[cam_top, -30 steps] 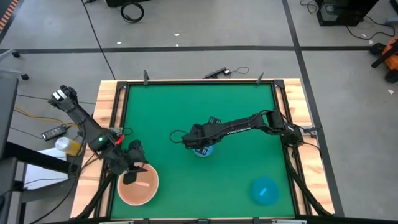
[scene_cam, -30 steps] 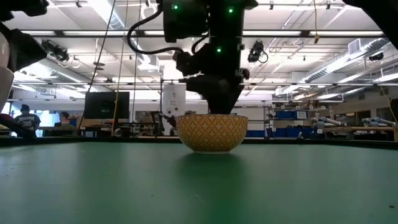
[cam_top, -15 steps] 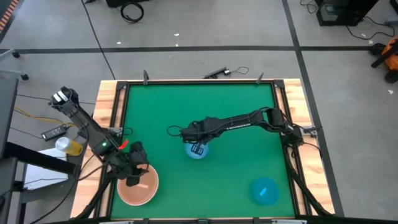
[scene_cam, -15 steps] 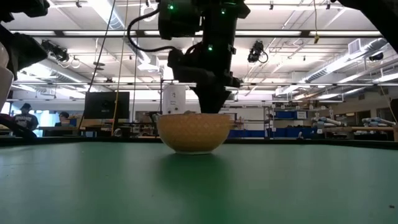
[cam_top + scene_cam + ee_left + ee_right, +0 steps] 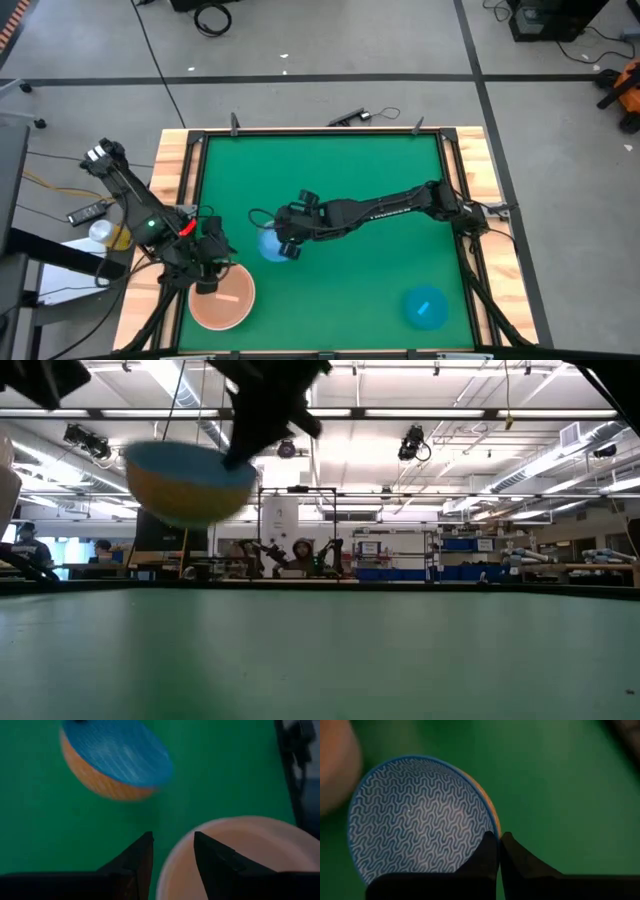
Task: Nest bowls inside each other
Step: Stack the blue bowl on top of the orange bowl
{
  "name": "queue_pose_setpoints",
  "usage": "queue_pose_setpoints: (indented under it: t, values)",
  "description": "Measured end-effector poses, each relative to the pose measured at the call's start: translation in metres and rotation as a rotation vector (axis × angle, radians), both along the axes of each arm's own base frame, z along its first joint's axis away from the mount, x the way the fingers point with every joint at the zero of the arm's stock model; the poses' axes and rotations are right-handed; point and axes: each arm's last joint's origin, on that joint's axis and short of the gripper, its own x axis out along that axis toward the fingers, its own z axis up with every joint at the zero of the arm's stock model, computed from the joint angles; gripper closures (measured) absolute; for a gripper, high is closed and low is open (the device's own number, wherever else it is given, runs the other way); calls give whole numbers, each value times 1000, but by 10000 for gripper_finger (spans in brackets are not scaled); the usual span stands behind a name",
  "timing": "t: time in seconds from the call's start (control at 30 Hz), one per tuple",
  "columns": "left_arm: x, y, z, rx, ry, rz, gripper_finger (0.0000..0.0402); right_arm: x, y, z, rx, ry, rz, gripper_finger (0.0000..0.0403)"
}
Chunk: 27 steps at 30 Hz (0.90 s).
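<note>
The pale patterned blue bowl (image 5: 270,243), orange-yellow outside, hangs in the air (image 5: 190,482) left of the table's middle, with my right gripper (image 5: 290,246) shut on it. It also shows in the left wrist view (image 5: 115,760). The tan-peach bowl (image 5: 222,302) stands by its base at the near left corner. My left gripper (image 5: 172,851) hovers open just above that bowl's far rim (image 5: 172,870), with nothing between its fingers. The solid blue bowl (image 5: 426,306) stands at the near right. My right gripper pinches the patterned bowl's rim (image 5: 493,826) on the side toward the table's right. One finger (image 5: 487,852) is inside the bowl and the other outside. The fingers slant down from the table's right. The bowl is lifted clear of the table and tilted.
A raised black frame (image 5: 180,170) borders the green table top. Bare green surface lies across the far half and between the two standing bowls. The room beyond the far edge holds racks and screens (image 5: 170,530).
My right gripper has lifted the patterned bowl off the table's middle and carried it up and toward the table's left, nearer the tan-peach bowl; the bowl now hangs tilted. My left gripper has risen a little from the tan-peach bowl's rim.
</note>
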Motion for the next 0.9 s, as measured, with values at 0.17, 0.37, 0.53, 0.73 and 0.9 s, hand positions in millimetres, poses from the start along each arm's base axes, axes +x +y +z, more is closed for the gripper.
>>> queue_pose_setpoints:
  t: [0.17, 0.37, 0.53, 0.73, 0.9]
  values:
    - [-11, 6, 24, 100, -96, 113, 258, 17, 7, 20, 32, -222, 117, 394]
    - [-25, 16, 58, 153, -242, 129, 258, 32, 7, 21, 116, -455, 245, 395]
    - [-29, 25, 66, 188, -313, 157, 259, 38, 9, 9, 138, -628, 385, 395]
    - [-29, 28, 66, 203, -310, 174, 259, 34, 15, -12, 220, -754, 589, 396]
    - [-26, 33, 66, 233, -311, 201, 259, 35, 16, -21, 178, -770, 549, 396]
